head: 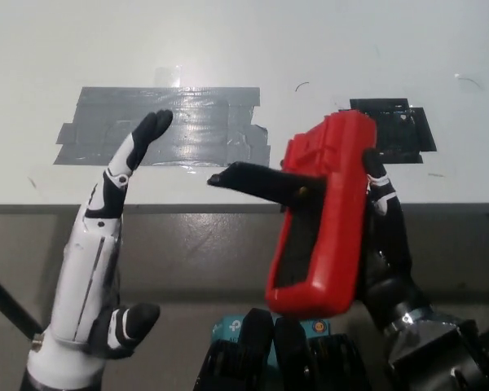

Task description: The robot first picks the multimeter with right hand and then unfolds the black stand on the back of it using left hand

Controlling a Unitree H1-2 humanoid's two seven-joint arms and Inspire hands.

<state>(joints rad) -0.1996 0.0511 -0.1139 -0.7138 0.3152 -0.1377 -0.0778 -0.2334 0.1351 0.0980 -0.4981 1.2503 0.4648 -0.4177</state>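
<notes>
My black right hand is shut on the red multimeter, holding it up in front of the table edge with its back facing me. The black stand sticks out from that back toward the left, swung away from the body. My white left hand is raised at the left with fingers apart, its fingertips over the grey tape, well apart from the stand.
A patch of grey tape lies on the white table. A black tape patch sits at the right behind the multimeter. The table's front edge runs across the middle of the picture.
</notes>
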